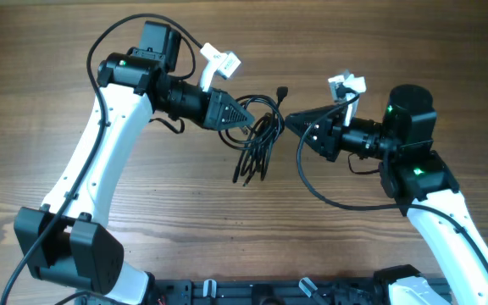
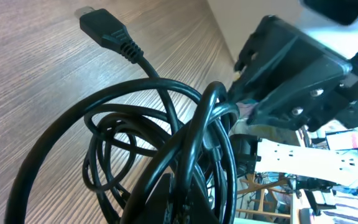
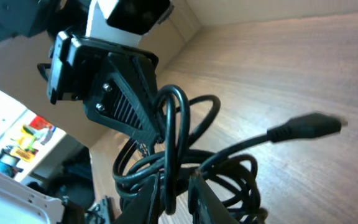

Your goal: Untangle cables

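"Where's the tangle sitting?"

"Mid-desk. The cables (image 1: 259,144) are 1 black bunch between the 2 arms, loops at the top and strands trailing down toward the near side. 1 plug (image 1: 283,91) sticks out at the top, clear of the rest."

"And from the wrists?"

"The left wrist view is nearly all cables (image 2: 166,143), coil over coil, with the plug (image 2: 104,28) pointing away over bare wood. The right wrist view shows the same bunch (image 3: 185,155) with the plug (image 3: 306,126) out to the right."

"Are the hands on it?"

"The right hand (image 1: 291,121) is at the bunch's right side, slightly open, with strands running between its fingers (image 3: 204,193). The left hand (image 1: 242,119) pokes into the loops from the other side. It looks narrow, but cords cover its tip, so I can't tell whether it grips anything."

"How close are the hands?"

"Near each other, tips facing, only the cords between them."

"Any room to work?"

"Plenty. Open desk (image 1: 58,51) lies on every side of the bunch. The nearest edge is the near one, where a black rail (image 1: 269,292) runs between the arm bases."
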